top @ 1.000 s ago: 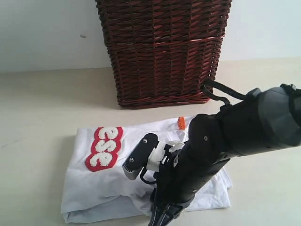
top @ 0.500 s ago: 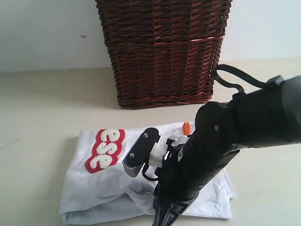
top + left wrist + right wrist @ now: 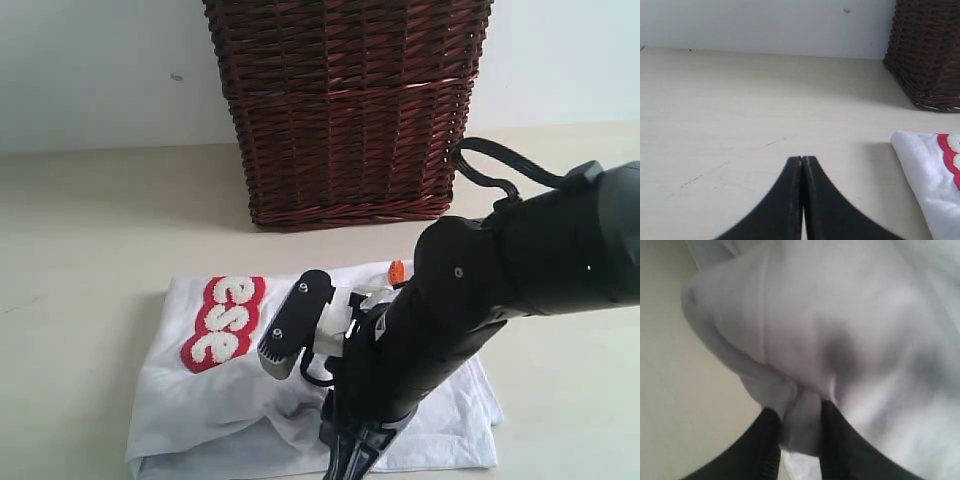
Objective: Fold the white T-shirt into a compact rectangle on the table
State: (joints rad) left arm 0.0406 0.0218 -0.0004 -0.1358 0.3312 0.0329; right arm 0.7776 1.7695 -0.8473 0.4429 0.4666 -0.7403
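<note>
Since the earlier frame, the white T-shirt (image 3: pixel 200 400) is tugged slightly sideways on the worktop (image 3: pixel 90 220). A fold, apparently its hem, is pinched in the right hand (image 3: pixel 800 415); the left hand (image 3: pixel 802 165) is closed, empty. That shallow pinch may be lost mid-fold.

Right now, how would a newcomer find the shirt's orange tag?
Find the dark wicker basket on the table. Before it lies the white T-shirt; the tag sits on its far edge, beside the black arm. It's the only orange spot; the letters are red-edged.
</note>
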